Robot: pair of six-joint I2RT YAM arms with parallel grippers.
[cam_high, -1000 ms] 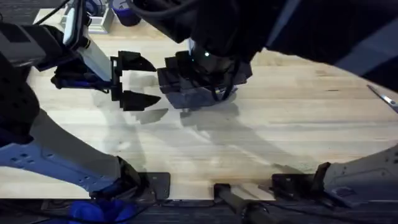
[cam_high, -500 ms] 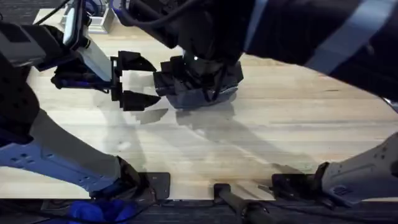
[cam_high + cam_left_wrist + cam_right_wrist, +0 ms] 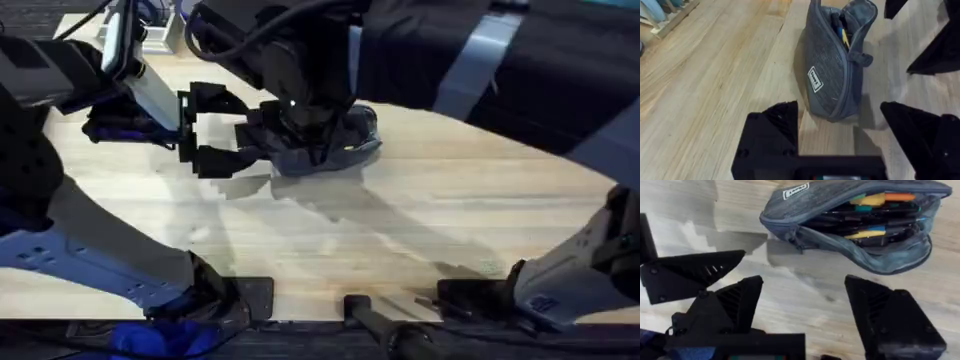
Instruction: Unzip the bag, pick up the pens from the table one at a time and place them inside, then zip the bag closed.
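pouch: the blue-grey pencil pouch (image 3: pixel 850 227) sits unzipped on the table (image 3: pixel 705 90), stuffed with pens (image 3: pixel 870 215)
right gripper (image 3: pixel 800 310): spread wide, empty, has stayed over the pouch in the last second
left gripper (image 3: pixel 205 135): spread, parked just beside the pouch's end, hasn't budged
meaning: loading looks done, zipping is probably next
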